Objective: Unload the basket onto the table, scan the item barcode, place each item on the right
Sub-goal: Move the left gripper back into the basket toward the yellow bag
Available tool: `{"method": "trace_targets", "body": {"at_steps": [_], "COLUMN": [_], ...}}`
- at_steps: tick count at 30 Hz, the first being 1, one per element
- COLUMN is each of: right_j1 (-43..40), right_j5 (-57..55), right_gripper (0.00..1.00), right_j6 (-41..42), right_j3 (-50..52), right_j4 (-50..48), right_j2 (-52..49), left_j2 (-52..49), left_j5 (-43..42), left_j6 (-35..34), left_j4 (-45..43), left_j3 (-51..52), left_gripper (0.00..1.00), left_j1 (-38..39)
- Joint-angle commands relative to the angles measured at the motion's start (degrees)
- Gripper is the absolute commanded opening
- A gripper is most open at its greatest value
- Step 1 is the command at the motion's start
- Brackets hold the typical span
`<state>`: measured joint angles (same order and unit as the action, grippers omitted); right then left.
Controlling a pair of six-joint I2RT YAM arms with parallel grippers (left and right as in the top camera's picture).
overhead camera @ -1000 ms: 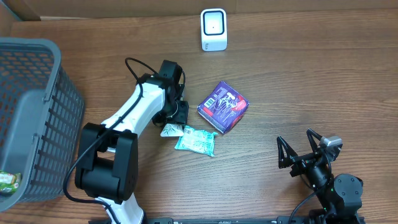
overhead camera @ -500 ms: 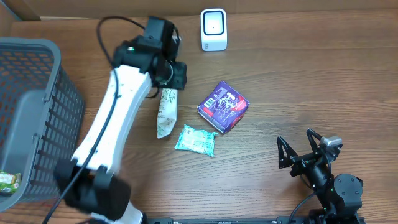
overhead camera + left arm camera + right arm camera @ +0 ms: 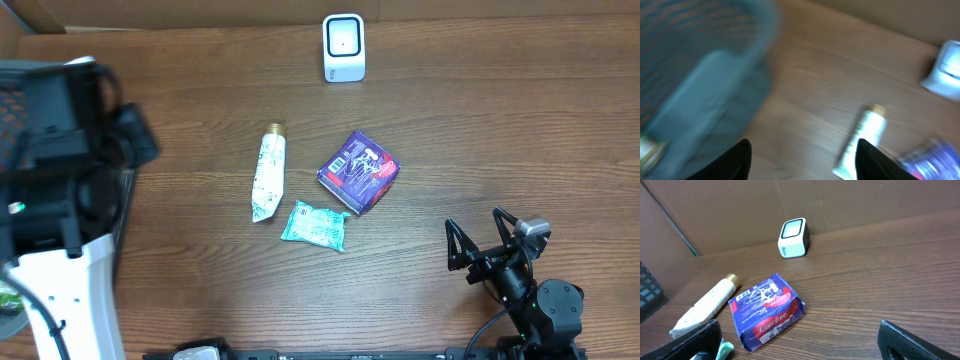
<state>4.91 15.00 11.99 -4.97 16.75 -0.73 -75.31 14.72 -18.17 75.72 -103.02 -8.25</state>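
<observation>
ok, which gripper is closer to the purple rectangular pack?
Right. The right gripper sits low, just right of the purple rectangular pack and nearer the robot's base; the left gripper is far off to its left, up by the grey mesh basket.

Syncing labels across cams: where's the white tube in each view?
Overhead: white tube lies centre-left, cap toward the far edge, left of the purple box.
Left wrist: white tube sits lower right and is blurred.
Right wrist: white tube lies at the left, beside the purple box.
Shared landmark: the white scanner, beyond the tube in all three views.
</observation>
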Motion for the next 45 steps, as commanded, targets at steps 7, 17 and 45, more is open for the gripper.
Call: {"method": "trace_targets", "body": {"at_steps": [7,17,45], "right_j1": [0.3,0.3,0.3], "right_j5": [0.1,0.1,0.1], "right_gripper": [1.0,1.0,1.0], "right_j6": [-0.1,-0.1,-0.1], "right_j3": [-0.7,-0.7,-0.7], "right_j4": [1.4,1.4,1.4], "right_j2": [0.5,0.5,0.5], "left_j2": [-2.2,-14.0,-25.6], "left_j5": [3.8,6.9,12.9], "left_j6": [-10.6,-10.6,-8.0], "left_j4": [-1.2,-2.6,-13.1], "left_j3": [-0.3,-0.3,17.0], "left_gripper": [0.88,0.88,0.88], "left_j1": [-24.1,-30.8,-44.7]}}
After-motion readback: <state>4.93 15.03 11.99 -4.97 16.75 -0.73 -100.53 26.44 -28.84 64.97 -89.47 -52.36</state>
